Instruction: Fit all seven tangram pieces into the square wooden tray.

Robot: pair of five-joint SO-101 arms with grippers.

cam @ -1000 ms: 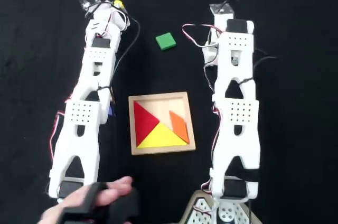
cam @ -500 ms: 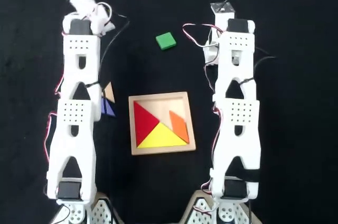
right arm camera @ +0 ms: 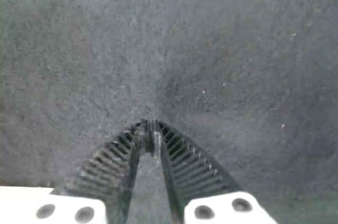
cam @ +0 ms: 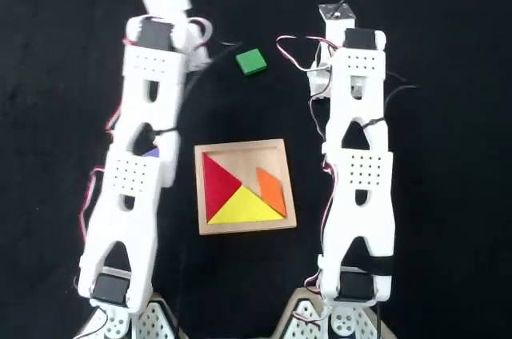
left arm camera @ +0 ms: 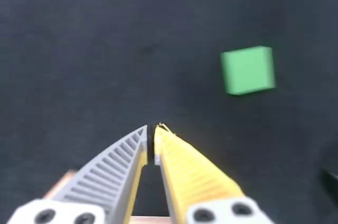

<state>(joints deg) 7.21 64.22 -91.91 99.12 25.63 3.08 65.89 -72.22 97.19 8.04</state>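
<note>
The square wooden tray lies between the two arms. It holds a red triangle, a yellow triangle and an orange parallelogram. A green square lies on the black cloth beyond the tray. In the left wrist view the green square is ahead and to one side of my left gripper, which is shut on nothing. A corner of a blue piece peeks through an opening in the left arm. My right gripper is shut over bare cloth.
The right arm lies stretched along the tray's right side, with loose cables near its far end. Black cloth covers the whole table. A tan edge shows low beside the left fingers.
A person's hand at the front left has gone. The left arm swung left, then back right towards the green square, and now covers the tan triangle. The right arm kept still.
</note>
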